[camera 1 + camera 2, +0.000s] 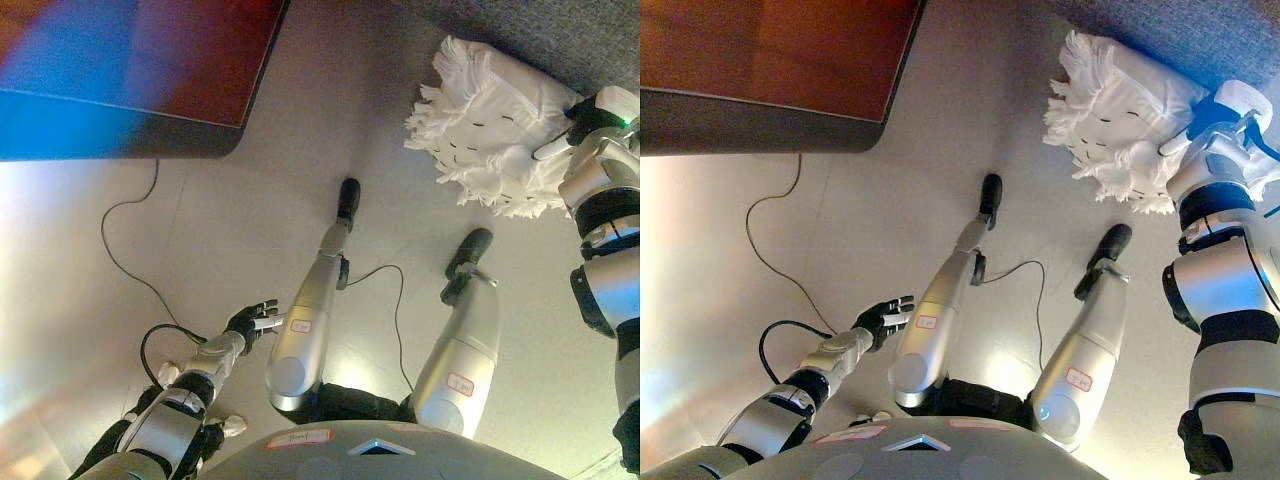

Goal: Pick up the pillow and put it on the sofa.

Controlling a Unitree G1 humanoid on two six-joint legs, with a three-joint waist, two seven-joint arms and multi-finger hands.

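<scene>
A white pillow (490, 130) with fringed edges and small dark marks shows at the upper right, its far side overlapping the dark grey sofa (570, 35). My right hand (585, 118) is at the pillow's right edge. Its dark fingers are spread at that edge and one white-tipped finger lies across the pillow's face. My left hand (250, 322) hangs low at the lower left, far from the pillow, with relaxed, spread fingers that hold nothing.
A reddish-brown table top with a dark edge (760, 125) fills the upper left. Pale floor (250, 200) lies between it and the sofa.
</scene>
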